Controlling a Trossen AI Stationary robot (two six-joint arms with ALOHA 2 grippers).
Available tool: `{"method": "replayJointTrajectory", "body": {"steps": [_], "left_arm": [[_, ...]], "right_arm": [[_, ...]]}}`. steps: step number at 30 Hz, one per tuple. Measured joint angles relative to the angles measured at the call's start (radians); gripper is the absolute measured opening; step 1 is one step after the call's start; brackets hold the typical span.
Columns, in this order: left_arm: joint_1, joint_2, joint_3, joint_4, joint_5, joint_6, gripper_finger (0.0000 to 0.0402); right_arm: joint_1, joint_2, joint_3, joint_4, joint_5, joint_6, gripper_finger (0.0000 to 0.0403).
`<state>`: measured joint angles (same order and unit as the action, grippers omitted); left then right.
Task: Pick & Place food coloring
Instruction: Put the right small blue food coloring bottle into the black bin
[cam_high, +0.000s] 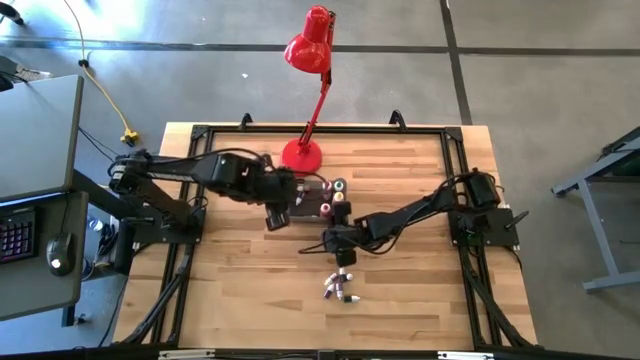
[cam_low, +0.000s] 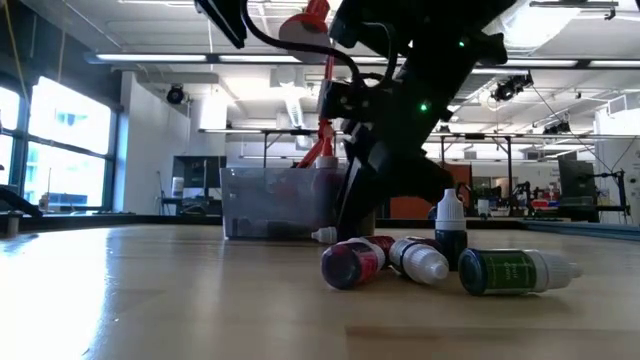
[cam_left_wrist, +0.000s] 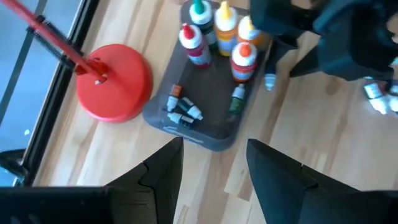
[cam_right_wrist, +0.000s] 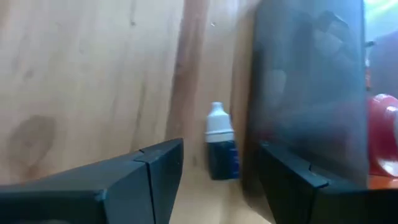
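Spread right pincer (cam_right_wrist: 214, 165) hangs low over blue bottle (cam_right_wrist: 221, 149) beside tub (cam_right_wrist: 305, 93).

Two black jointed arms, black cables along links; hands with dark wedge-shaped fingers (cam_left_wrist: 155, 180).

both dark arms reach toward the middle of the wooden table (cam_high: 230, 300), meeting by a grey tub (cam_high: 312, 198) holding food coloring bottles (cam_high: 338, 186). a red lamp (cam_high: 309, 60) stands behind the tub. a few more small bottles (cam_high: 340, 287) lie loose on the wood nearer the front edge.
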<state>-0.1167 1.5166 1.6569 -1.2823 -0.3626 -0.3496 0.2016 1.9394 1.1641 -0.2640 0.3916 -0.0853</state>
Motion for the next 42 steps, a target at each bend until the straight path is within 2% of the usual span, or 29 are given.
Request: {"method": "replayJointTrajectory", "body": {"steps": [3, 10, 20, 30, 35, 40, 42], "left_arm": [[-0.028, 0.0, 0.0, 0.0, -0.009, -0.01, 0.0172], [-0.064, 0.0, 0.0, -0.003, -0.052, -0.048, 0.0172], [-0.067, 0.0, 0.0, -0.036, -0.058, -0.048, 0.0172], [-0.067, 0.0, 0.0, -0.038, -0.062, -0.048, 0.0172], [-0.067, 0.0, 0.0, -0.045, -0.062, -0.049, 0.0172], [-0.067, 0.0, 0.0, -0.057, -0.062, -0.049, 0.0172], [-0.067, 0.0, 0.0, -0.057, -0.062, -0.049, 0.0172]], "right_arm": [[-0.013, -0.002, 0.0, 0.004, -0.052, 0.004, 0.0192], [-0.046, 0.004, -0.001, -0.001, -0.089, -0.005, 0.0192], [-0.052, 0.014, 0.001, -0.003, -0.098, -0.055, 0.0188], [-0.052, 0.057, 0.004, -0.003, -0.068, -0.081, 0.0146], [-0.043, 0.058, 0.003, -0.01, -0.067, -0.093, 0.0148], [-0.013, 0.044, -0.002, -0.045, 0.044, -0.128, 0.0161], [-0.009, 0.034, 0.007, -0.067, 0.013, -0.109, 0.0168]]}}
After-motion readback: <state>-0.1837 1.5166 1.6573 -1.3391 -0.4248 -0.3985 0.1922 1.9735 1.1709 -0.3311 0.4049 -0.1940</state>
